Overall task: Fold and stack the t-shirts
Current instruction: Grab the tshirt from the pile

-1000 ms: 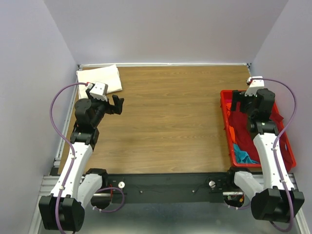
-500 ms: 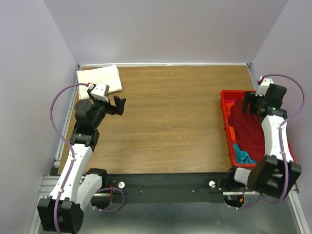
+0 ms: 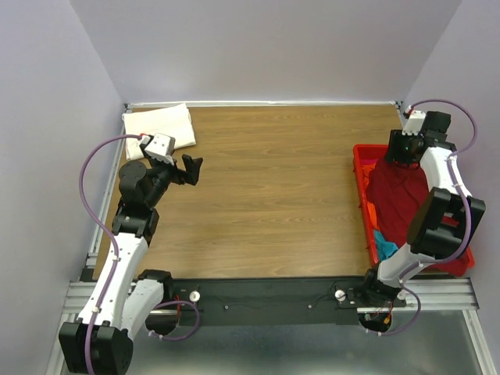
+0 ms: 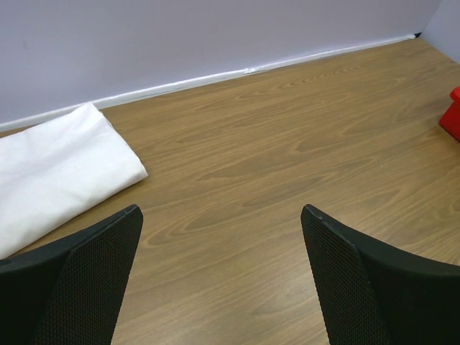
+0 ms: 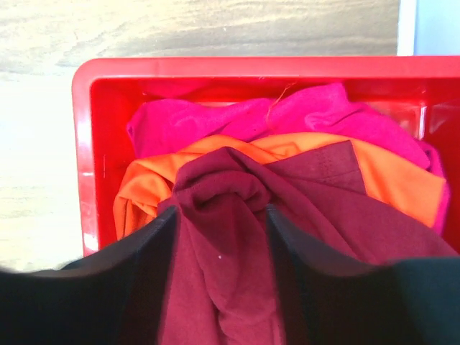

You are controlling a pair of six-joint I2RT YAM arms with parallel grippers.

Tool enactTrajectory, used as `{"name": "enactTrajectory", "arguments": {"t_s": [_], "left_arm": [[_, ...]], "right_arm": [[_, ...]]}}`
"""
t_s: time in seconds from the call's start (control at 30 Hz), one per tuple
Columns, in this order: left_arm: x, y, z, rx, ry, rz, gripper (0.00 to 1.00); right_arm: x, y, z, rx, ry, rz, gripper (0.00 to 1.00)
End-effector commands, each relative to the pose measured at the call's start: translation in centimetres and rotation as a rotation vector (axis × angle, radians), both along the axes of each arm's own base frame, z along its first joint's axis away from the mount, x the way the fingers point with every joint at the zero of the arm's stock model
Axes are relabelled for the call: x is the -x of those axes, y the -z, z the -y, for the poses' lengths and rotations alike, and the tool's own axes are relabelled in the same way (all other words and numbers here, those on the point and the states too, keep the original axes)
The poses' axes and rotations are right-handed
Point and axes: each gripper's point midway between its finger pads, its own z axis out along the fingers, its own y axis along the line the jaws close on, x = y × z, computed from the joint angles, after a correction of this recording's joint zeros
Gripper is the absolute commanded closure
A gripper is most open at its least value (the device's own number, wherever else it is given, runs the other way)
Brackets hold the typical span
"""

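Insp. note, both arms in view.

L arm: left gripper (image 3: 191, 167) hangs over the table (image 3: 273, 180), L side, nothing between the fingers. Jaws wide apart; bare wood shows between them in the wrist view.

White t-shirt (image 4: 57, 172): folded flat, lies at the far L corner of the table, against the back edge. Near the L gripper but apart from it, no contact.

R arm: reaches over the far end of the red bin (image 5: 215, 66), which sits at the R edge of the table. Right gripper (image 5: 220, 212) is down in the bin, jaws narrowed onto a raised bunch of the dark red t-shirt (image 3: 398, 199); cloth fills the gap and touches both fingers.

Bin contents: dark red t-shirt on top, crumpled. Orange t-shirt (image 5: 388, 176) under it, magenta t-shirt (image 5: 201, 118) beneath that against the bin wall. Teal t-shirt (image 3: 384, 246) shows at the near end. All four unfolded.
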Motion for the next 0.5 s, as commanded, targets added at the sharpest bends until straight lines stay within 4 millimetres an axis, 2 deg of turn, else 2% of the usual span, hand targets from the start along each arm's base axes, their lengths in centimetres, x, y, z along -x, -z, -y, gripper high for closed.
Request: {"name": "enactTrajectory", "arguments": {"t_s": [0.0,0.03,0.07,0.13,0.17,0.27,0.3,0.37,0.4,0.47], "left_arm": [[0.2,-0.7,0.5,0.008,0.022,0.029,0.02],[0.2,-0.6,0.5,0.007,0.023,0.026,0.02],[0.1,-0.5,0.5,0.007,0.025,0.021,0.02],[0.0,-0.4,0.6,0.007,0.029,0.018,0.02],[0.0,-0.4,0.6,0.006,0.028,0.015,0.02],[-0.1,-0.3,0.4,0.002,0.019,0.015,0.02],[0.0,-0.4,0.4,0.002,0.017,0.017,0.02],[0.0,-0.3,0.4,0.002,0.017,0.015,0.02],[0.0,-0.4,0.4,0.003,0.017,0.018,0.02],[0.0,-0.3,0.7,0.005,0.031,0.014,0.02]], "right_arm": [[0.1,1.7,-0.7,-0.016,-0.039,-0.046,0.48],[0.2,1.9,-0.8,-0.01,-0.042,-0.05,0.48],[0.2,2.6,-0.7,-0.012,-0.044,-0.07,0.7],[0.1,2.7,-0.6,-0.004,-0.041,-0.071,0.99],[0.1,2.4,-0.6,-0.007,-0.042,-0.064,0.99],[1.0,-1.0,-1.9,-0.011,-0.082,0.025,0.99],[1.8,-3.6,-2.4,0.006,-0.093,0.091,0.99],[2.8,-6.1,-3.0,0.023,-0.104,0.153,0.99],[3.8,-9.3,-3.6,0.052,-0.115,0.236,0.99],[5.1,-12.4,-4.2,0.086,-0.14,0.301,0.99]]}}
